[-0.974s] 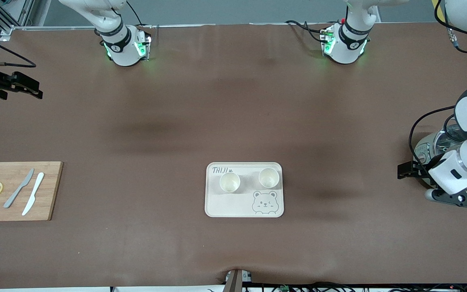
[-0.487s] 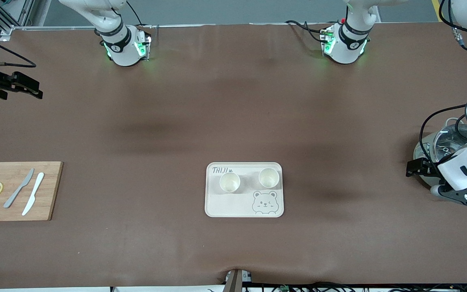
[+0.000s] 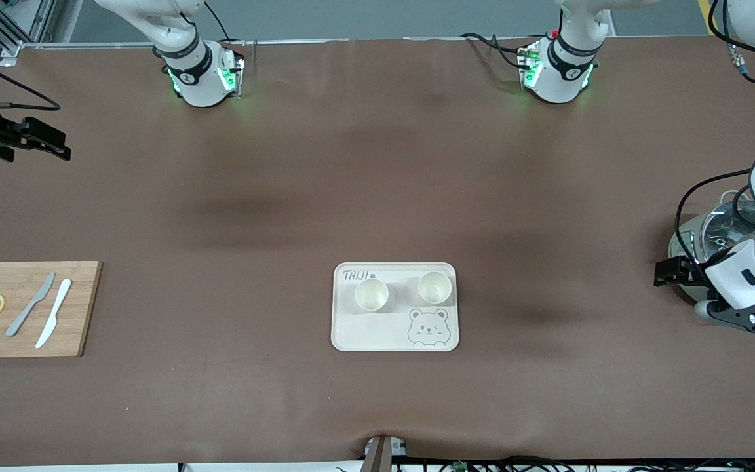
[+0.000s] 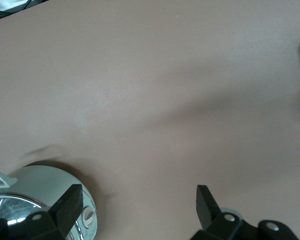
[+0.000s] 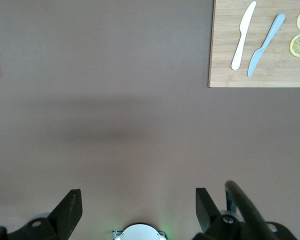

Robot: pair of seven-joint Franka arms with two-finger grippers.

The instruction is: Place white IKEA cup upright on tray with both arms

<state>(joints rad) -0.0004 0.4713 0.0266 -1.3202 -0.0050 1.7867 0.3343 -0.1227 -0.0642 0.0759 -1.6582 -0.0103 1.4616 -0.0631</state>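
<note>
The cream tray point(image 3: 377, 334) with its bear drawing lies mid-table, toward the front camera. Two white cups point(image 3: 371, 294) point(image 3: 434, 286) stand upright on it, side by side. My left gripper point(image 3: 664, 273) is open and empty at the left arm's end of the table, beside a round appliance; in the left wrist view point(image 4: 137, 202) only bare mat lies between its fingers point(image 4: 70, 204). My right gripper point(image 3: 50, 143) is open and empty at the right arm's end; in the right wrist view point(image 5: 137, 207) it is over bare mat.
A round silver appliance with a glass lid point(image 3: 705, 233) sits under the left arm and shows in the left wrist view point(image 4: 35, 192). A wooden cutting board point(image 3: 79, 308) holds two knives and two lemon slices; it also shows in the right wrist view point(image 5: 225, 55).
My left arm has barely moved; it is still at its end of the table, away from the tray. The right gripper, cups and tray have barely moved.
</note>
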